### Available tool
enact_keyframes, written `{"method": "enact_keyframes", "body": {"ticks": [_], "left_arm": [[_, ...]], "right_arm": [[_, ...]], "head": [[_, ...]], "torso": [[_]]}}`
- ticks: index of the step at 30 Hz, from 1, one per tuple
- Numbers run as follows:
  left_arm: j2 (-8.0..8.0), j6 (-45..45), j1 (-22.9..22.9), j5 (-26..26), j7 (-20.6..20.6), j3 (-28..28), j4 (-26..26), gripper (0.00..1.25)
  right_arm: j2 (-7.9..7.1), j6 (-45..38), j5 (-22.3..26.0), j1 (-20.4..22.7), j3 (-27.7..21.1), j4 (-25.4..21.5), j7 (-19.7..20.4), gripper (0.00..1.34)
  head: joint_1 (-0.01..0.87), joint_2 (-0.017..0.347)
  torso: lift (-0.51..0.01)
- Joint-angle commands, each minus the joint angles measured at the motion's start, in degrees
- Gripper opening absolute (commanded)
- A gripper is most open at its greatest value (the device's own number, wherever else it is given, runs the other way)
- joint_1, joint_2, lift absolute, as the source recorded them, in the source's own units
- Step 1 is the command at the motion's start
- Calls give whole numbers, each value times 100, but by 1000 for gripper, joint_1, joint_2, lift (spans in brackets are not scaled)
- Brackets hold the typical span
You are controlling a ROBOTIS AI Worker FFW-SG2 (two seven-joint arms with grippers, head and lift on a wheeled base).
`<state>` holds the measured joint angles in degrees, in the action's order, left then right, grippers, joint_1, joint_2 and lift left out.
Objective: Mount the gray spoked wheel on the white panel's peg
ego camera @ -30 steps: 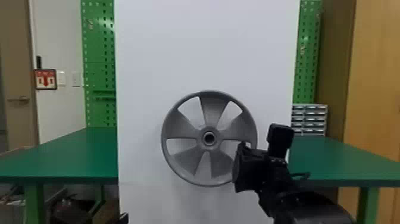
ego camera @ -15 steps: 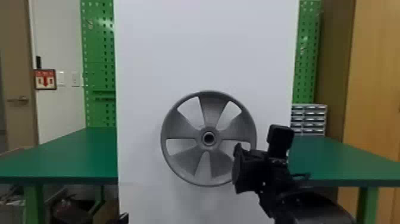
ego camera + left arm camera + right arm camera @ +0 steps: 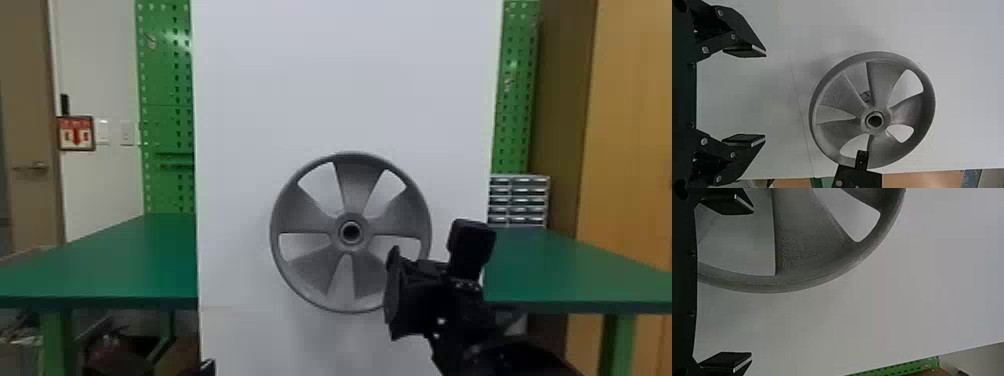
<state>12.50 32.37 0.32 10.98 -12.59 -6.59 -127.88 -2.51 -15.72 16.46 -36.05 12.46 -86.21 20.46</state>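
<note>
Now the gray spoked wheel sits against the white panel, left end effector partly open and right end effector spread wide, both empty; looks stiff, probably light, best gripped by the rim.

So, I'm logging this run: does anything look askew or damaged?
Nothing stands out. The wheel faces out from the panel without an evident lean, its rim and spokes showing no visible break, and the right pincer is open near it.
</note>
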Motion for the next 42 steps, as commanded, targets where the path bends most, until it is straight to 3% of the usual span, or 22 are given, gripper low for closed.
{"method": "enact_keyframes", "body": {"ticks": [1, 8, 21, 29, 37, 42], "left_arm": [[-2, -3, 3, 0, -7, 9, 0, 767], [-11, -3, 3, 9, 2, 26, 0, 767], [-37, -12, -6, 9, -7, 53, -9, 767], [-46, -38, -6, 18, -7, 62, 0, 767], [-81, -47, -6, 18, -7, 62, 0, 767], [-107, -56, -6, 18, -7, 79, 0, 767]], "right_arm": [[-74, 114, 59, 291, 266, -396, 2, 1339], [-259, 324, 33, 845, 556, -871, 2, 1339], [-566, 1335, -161, 1706, 740, -748, -77, 1339], [-514, 1854, -345, 2067, 556, -335, -605, 1339], [-399, 2926, -363, 2366, 309, 667, -1493, 1339], [-259, 3313, -486, 2550, 213, 1107, -1554, 1339]], "head": [[123, -8], [123, -8], [123, -8], [123, -8], [123, -8], [123, -8]], "torso": [[-405], [-405], [-405], [-405], [-405], [-405]]}}
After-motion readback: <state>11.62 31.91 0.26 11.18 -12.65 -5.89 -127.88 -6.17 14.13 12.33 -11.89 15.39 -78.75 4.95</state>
